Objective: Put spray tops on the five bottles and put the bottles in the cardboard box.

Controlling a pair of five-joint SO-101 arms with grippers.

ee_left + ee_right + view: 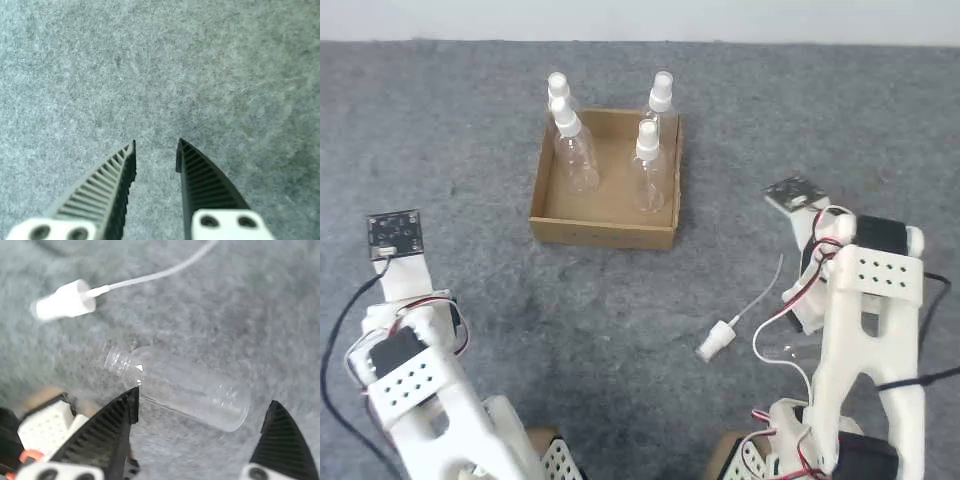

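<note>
- Four capped bottles [577, 155] stand upright at the cardboard box [603, 232], each with a white spray top on. Two of them stand plainly inside it, one by its left wall and one by its right wall.
- The other two show against the box's far wall, at its two far corners. We cannot tell whether they stand inside the box or just behind it.
- A fifth bottle [185, 385], clear and with nothing on its threaded neck, lies on its side on the grey surface [470, 140]. It is well apart from the box, off the box's near side toward the right arm.
- A loose spray top [717, 340], white with a thin tube trailing from it, lies on the surface between the box and that uncapped bottle. It is near the bottle's neck but apart from it.
- The right arm's fingers [102, 432] are spread wide and hold nothing. They hang over the lying bottle, one fingertip near its shoulder and the other past its base. We cannot tell whether either touches it.
- The left arm's fingers [107, 187] stand a little apart, with a narrow gap and nothing in it, over bare surface. The left arm sits well away from the box, off its near left corner.
</note>
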